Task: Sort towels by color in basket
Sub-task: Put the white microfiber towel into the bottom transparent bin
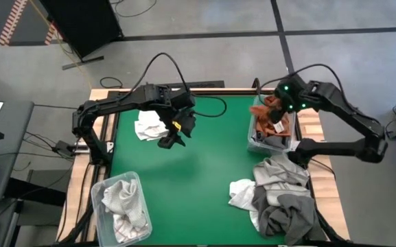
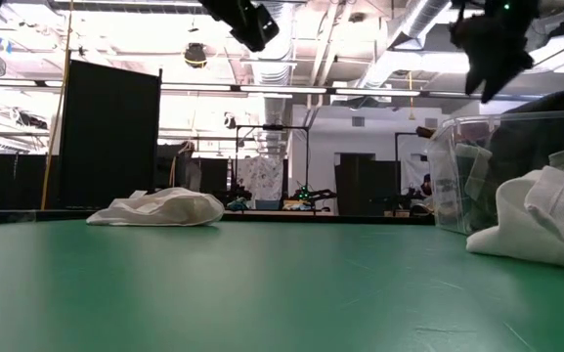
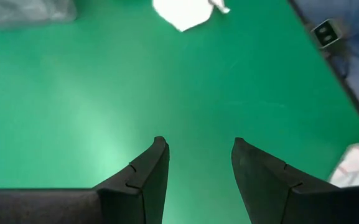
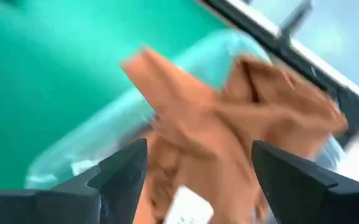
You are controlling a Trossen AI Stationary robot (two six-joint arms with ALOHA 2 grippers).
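Soft rust-orange cloth towels (image 1: 272, 113) (crumpled), clear glossy plastic bin (image 1: 254, 143), matt green tabletop (image 1: 198, 171)

The surface (image 1: 198, 171) is plain green, bordered by light wood. A rust-orange towel (image 1: 272, 113) lies over dark grey cloth in the clear bin (image 1: 254, 140) at far right; a pile of towels (image 1: 283, 199) at near right is white, light grey and dark grey, unpatterned as far as visible. A white towel (image 1: 149, 125) lies at far left, whitish-grey cloths fill the clear bin at near left (image 1: 100, 206), and both tools, left (image 1: 177, 134) and right (image 1: 280, 116), are black.
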